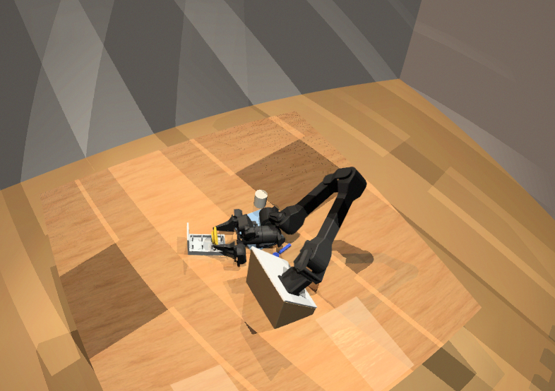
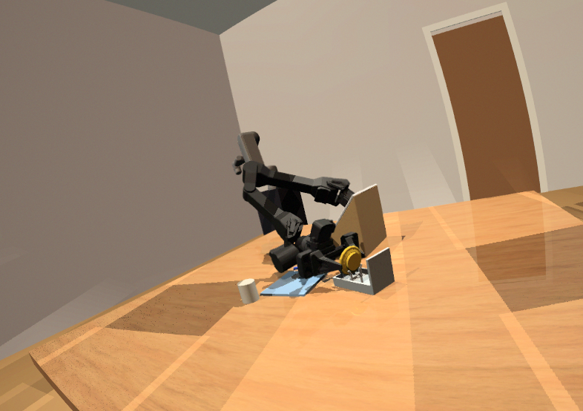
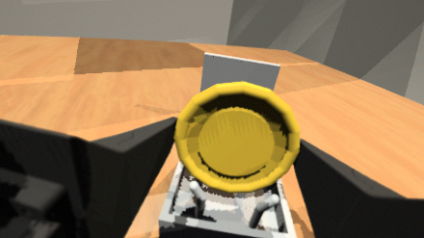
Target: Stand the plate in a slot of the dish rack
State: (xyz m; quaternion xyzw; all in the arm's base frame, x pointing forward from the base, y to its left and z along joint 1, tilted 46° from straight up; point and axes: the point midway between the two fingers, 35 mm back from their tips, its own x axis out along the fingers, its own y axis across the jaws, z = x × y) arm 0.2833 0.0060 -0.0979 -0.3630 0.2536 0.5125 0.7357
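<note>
The yellow plate (image 1: pixel 215 235) (image 2: pixel 351 260) (image 3: pixel 236 138) stands upright on edge, held by its two sides. My gripper (image 1: pixel 215 236) (image 2: pixel 350 258) (image 3: pixel 235 134) is shut on the plate, one finger at each side of the rim. The grey dish rack (image 1: pixel 204 253) (image 2: pixel 354 285) (image 3: pixel 226 226) has white rails inside and a tall panel at its far end. The plate is over the near part of the rack, in front of that panel. In the wrist view two rails show on the near side of the plate. The plate hides the rails behind it, and whether its lower edge is between rails is unclear.
A light blue mat (image 1: pixel 253 216) (image 2: pixel 280 286) lies under the gripper body. A white cylinder (image 1: pixel 260 199) (image 2: pixel 248 291) stands beside the mat. A blue object (image 1: pixel 284 249) lies near the arm's box-like base (image 1: pixel 266 290) (image 2: pixel 372 222).
</note>
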